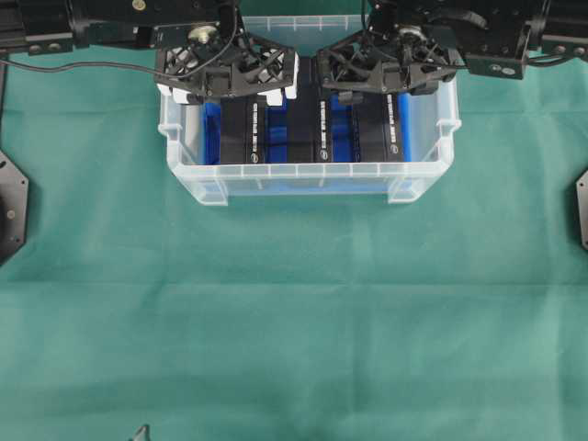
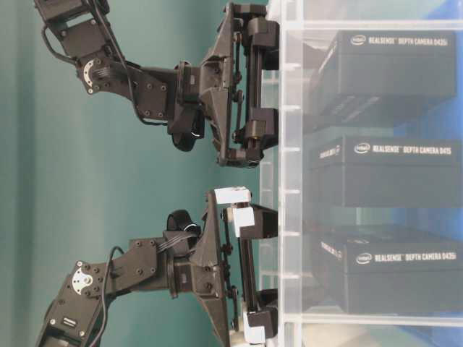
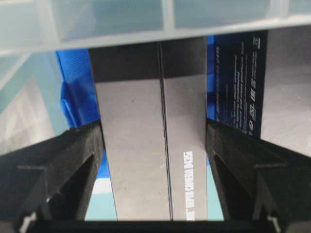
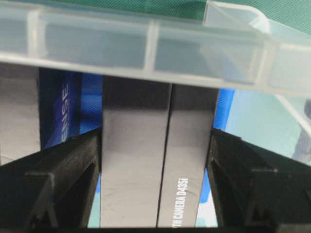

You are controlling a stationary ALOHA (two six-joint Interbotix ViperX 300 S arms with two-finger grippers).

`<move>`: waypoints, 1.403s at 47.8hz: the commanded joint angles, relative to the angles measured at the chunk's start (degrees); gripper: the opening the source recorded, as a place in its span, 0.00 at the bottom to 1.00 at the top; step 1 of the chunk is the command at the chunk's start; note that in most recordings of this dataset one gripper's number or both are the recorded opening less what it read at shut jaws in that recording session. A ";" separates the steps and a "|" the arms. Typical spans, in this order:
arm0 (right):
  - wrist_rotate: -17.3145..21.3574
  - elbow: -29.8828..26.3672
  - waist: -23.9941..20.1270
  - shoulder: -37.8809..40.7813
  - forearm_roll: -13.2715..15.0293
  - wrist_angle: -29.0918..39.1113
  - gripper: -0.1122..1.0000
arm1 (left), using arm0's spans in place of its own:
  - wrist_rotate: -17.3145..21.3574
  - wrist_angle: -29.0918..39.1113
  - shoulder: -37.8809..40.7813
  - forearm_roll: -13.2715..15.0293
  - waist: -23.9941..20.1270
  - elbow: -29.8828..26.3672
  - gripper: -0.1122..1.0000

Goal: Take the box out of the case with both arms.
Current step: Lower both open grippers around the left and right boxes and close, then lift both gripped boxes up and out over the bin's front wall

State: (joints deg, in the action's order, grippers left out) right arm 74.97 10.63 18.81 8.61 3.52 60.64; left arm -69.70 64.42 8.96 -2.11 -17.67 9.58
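The clear plastic case (image 1: 294, 170) with a blue sheet (image 1: 211, 138) on its bottom holds three black boxes standing side by side. My left gripper (image 1: 230, 92) reaches down into the case and straddles the left box (image 1: 243, 133). In the left wrist view its gripper (image 3: 153, 131) has both black fingers pressed against the sides of that box (image 3: 146, 145). My right gripper (image 1: 377, 87) straddles the right box (image 1: 386, 129) in the same way. The right wrist view shows the gripper (image 4: 155, 133) with its fingers against both sides of the box (image 4: 141, 155).
The middle box (image 1: 308, 133) stands between the two gripped ones, close to both grippers. The case's rim (image 3: 146, 34) crosses the top of both wrist views. Green cloth (image 1: 294, 322) covers the table in front of the case.
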 commanded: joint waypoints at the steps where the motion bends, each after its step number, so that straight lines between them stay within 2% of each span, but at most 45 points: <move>1: 0.62 -0.53 -0.26 -0.44 -0.18 -0.70 0.68 | 0.09 0.79 -1.76 -0.09 0.26 0.44 0.66; 13: 2.11 -0.70 -0.62 -0.44 -0.35 -0.70 0.68 | 0.00 0.97 -2.20 -0.09 0.35 0.35 0.66; 20: 2.20 -0.79 -0.88 -1.05 -1.41 -0.26 0.68 | 0.09 1.05 -2.55 0.00 0.70 -0.26 0.66; 30: 2.20 -2.37 -0.88 -3.25 -0.70 2.29 0.68 | 0.18 2.37 -3.60 0.09 0.70 -2.37 0.66; 44: 1.58 -8.96 -0.88 -4.83 0.44 9.23 0.68 | 0.62 6.24 -4.48 -0.18 0.79 -9.05 0.66; 67: 0.26 -22.15 -2.37 -6.77 4.66 22.94 0.68 | 1.32 18.28 -6.06 -0.53 1.32 -22.94 0.66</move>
State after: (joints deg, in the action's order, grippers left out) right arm 75.50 -7.82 16.52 4.13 7.21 81.65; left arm -68.38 80.86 5.19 -2.37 -16.52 -9.32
